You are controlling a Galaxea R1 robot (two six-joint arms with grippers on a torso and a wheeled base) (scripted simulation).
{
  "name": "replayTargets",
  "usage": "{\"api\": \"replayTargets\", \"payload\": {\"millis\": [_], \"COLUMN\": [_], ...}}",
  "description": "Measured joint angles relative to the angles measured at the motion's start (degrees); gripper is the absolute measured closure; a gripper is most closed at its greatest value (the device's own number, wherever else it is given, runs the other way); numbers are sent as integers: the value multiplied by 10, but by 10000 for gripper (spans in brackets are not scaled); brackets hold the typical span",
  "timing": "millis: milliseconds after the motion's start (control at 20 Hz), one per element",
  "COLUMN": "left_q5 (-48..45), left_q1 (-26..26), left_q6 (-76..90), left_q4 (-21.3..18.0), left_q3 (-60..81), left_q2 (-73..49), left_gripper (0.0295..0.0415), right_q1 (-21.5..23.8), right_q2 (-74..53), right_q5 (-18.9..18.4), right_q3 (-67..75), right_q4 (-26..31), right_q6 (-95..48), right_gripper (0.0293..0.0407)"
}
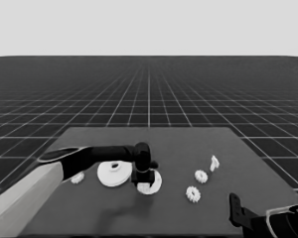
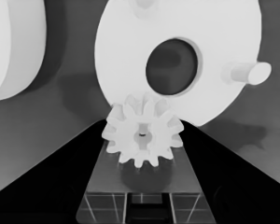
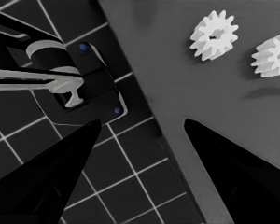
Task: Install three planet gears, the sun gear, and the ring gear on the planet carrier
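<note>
White parts: seven counted on the dark table (image 1: 198, 144) across the views.
Left gripper (image 1: 143, 179): reached in from the left edge to the lower centre of the head view, over the smaller round part.
Left claw state: closed on a gear (image 2: 143, 136), seen between the two black wedges in the left wrist view.
Held gear: poised at the rim of the smaller round part, beside its wide dark hole; contact with the disc cannot be told.
Smaller round part (image 1: 153, 184): lower centre of the head view, partly covered by the left gripper; two short pegs are seen on its face in the left wrist view.
Larger round part (image 1: 114, 173): just left of the smaller one, raised hub and small dark hole visible; whether the two rims touch cannot be told.
Gear at left (image 1: 78, 178): left of the larger round part, partly hidden by the left arm.
Gears at right: two loose gears, one (image 1: 201, 176) above the other (image 1: 192, 194), right of centre in the head view, near each other but apart.
Thin white piece (image 1: 214, 162): upper right of those two gears.
Right gripper (image 3: 140, 140): parked at the lower right corner of the head view; fingers spread apart, nothing between them, table corner and floor grid below.
</note>
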Motion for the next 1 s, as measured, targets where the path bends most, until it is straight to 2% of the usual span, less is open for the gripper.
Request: {"api": "replayTargets", "payload": {"millis": [100, 150, 250, 500, 550, 650, 800, 1000], "left_q5": [0, 0, 0, 0, 12, 17, 18, 18], "left_q1": [0, 0, 0, 0, -34, -76, -94, -97], "left_q6": [0, 0, 0, 0, -21, -36, -40, -40], "left_q4": [0, 0, 0, 0, -36, -75, -92, -96], "left_q3": [0, 0, 0, 0, 30, 50, 55, 55], "left_q2": [0, 0, 0, 0, -7, -10, -10, -10], "left_gripper": [339, 330, 326, 326, 326, 326, 326, 326], "right_q1": [0, 0, 0, 0, 0, 0, 0, 0], "right_q2": [0, 0, 0, 0, 0, 0, 0, 0], "right_q5": [0, 0, 0, 0, 0, 0, 0, 0], "right_q3": [0, 0, 0, 0, 0, 0, 0, 0], "right_q4": [0, 0, 0, 0, 0, 0, 0, 0], "right_q6": [0, 0, 0, 0, 0, 0, 0, 0], "right_gripper": [315, 315, 315, 315, 315, 315, 315, 315]}}
